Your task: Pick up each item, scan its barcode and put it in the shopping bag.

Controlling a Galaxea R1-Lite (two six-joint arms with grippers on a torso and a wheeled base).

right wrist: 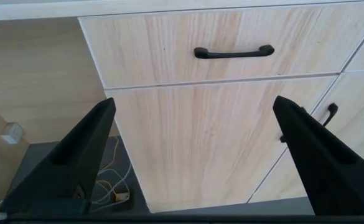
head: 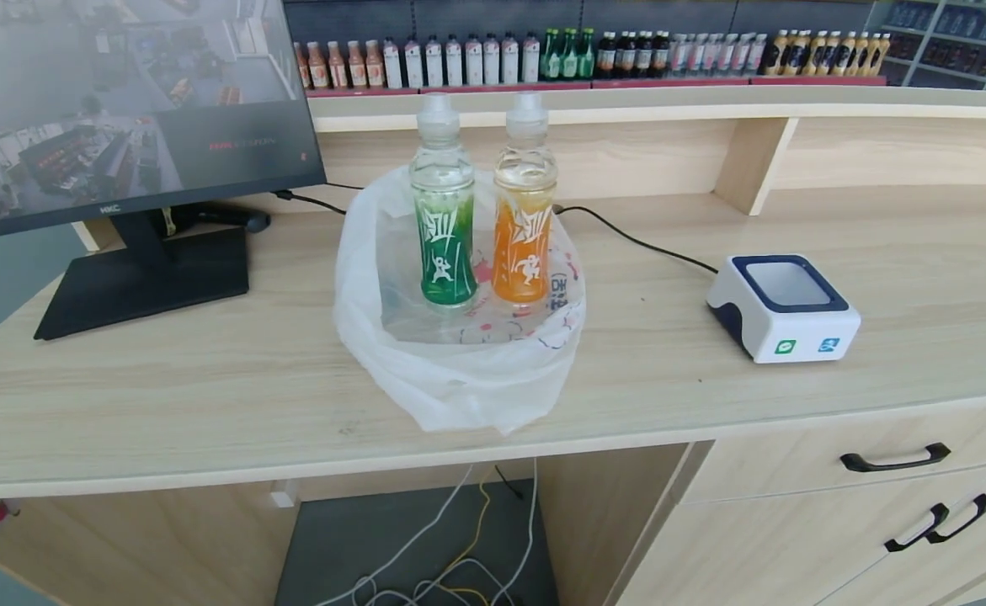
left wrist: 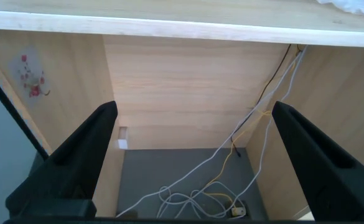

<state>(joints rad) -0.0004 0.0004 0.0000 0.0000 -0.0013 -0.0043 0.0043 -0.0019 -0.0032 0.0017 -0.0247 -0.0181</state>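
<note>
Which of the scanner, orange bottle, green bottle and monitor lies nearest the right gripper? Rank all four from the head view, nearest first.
The right gripper faces the drawers on the right, below the counter.
1. Scanner, right end, above those drawers.
2. Orange bottle, in the bag, right side.
3. Green bottle, in the bag, left side.
4. Monitor, far left.

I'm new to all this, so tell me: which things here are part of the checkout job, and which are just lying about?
Job: green bottle, orange bottle, shopping bag, barcode scanner.
Just about: monitor, shelf bottles, loose cables.
</note>
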